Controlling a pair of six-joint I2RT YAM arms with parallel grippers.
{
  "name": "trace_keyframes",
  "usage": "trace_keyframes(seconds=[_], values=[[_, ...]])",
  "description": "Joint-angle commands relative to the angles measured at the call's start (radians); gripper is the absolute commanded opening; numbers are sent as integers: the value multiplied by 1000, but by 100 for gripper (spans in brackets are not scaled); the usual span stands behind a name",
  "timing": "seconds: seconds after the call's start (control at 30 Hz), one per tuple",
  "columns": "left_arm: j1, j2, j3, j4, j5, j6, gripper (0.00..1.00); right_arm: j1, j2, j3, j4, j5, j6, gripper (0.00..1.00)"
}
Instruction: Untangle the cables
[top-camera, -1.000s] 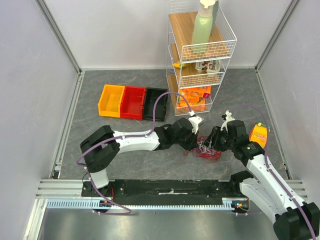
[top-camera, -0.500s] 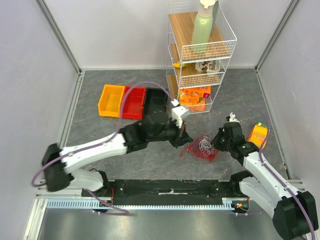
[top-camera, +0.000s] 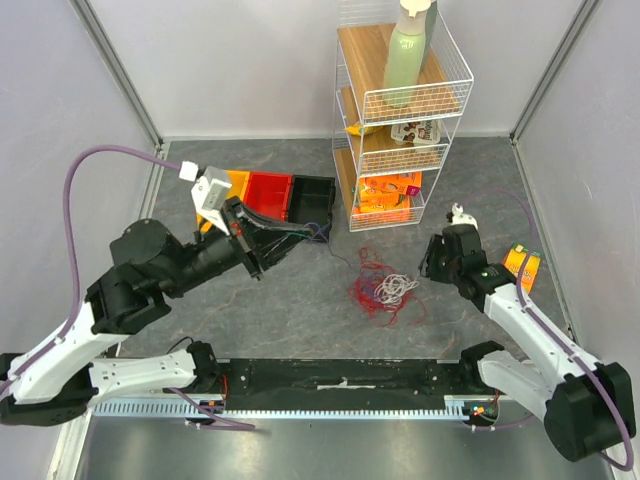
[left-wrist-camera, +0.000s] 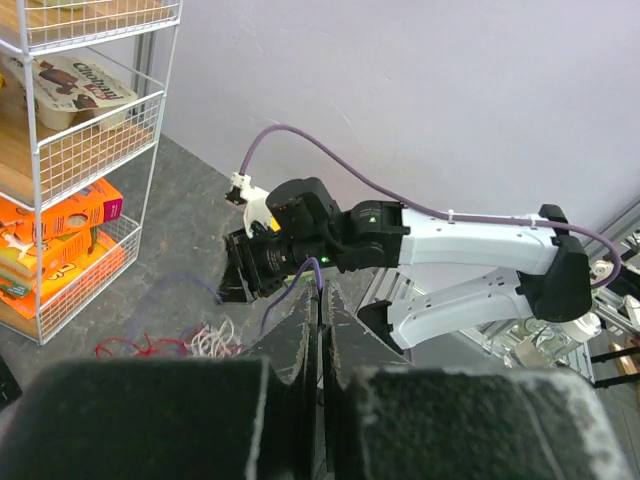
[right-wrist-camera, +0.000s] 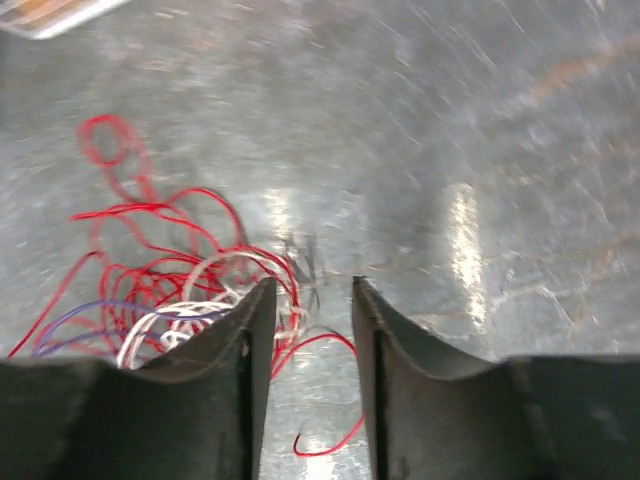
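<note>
We see the cables (top-camera: 380, 288) lying in one loose clump on the table (top-camera: 300, 320), near the middle and a little to the right, in front of the wire rack (top-camera: 362, 50). Red strands (right-wrist-camera: 150, 215) make up most of the clump, and white loops (top-camera: 398, 287) sit on its right side.

The left arm is raised high over the left part of the table, in front of the bins (top-camera: 270, 190). The left gripper (left-wrist-camera: 321, 300) is pinched tight on a purple cable (left-wrist-camera: 290, 292). In the left wrist view this cable comes out from between the closed fingers. It curves down toward the clump and hangs clear of the table along the way. Its other end is in among the red and white strands.

The right gripper (right-wrist-camera: 310, 290) hovers low just to the right of the clump. Its jaws are parted by a narrow gap with a thin red strand showing on the table between them. In the right wrist view the red and white loops lie beside and partly behind its left finger (right-wrist-camera: 245, 350). We cannot tell whether that finger touches them.
</note>
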Motion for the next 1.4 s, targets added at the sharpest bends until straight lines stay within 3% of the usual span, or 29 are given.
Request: trace_keyframes(seconds=[0.0, 0.17, 0.27, 0.37, 0.43, 0.6, 0.7, 0.8, 1.0, 1.2, 1.37], values=[[1, 109, 47, -21, -19, -8, 2, 80, -64, 128, -45, -64, -99, 51], [1, 161, 156, -1, -20, 29, 2, 228, -70, 205, -105, -180, -145, 68], [1, 209, 220, -7, 12, 32, 2, 389, -44, 161, 25, -254, -80, 71], [1, 233, 257, -6, 67, 26, 2, 546, 5, 110, 162, -174, -11, 72], [1, 240, 280, -9, 76, 26, 2, 594, 66, 91, 187, -32, 46, 73], [1, 224, 344, -33, 72, 39, 2, 577, 207, 45, 152, 319, 229, 72], [-1, 214, 419, -91, 38, 72, 2, 472, 189, 1, 82, 438, 316, 64], [1, 195, 498, -172, -46, 118, 2, 292, 103, -67, 81, 407, 294, 57], [-1, 129, 546, -266, -270, 196, 2, 116, 66, -24, 49, 377, 159, 61], [1, 118, 443, -306, -289, 167, 2, 105, 28, 41, 44, 199, -7, 72], [-2, 147, 302, -294, -425, 170, 2, 106, -38, 90, 7, 26, -131, 75]])
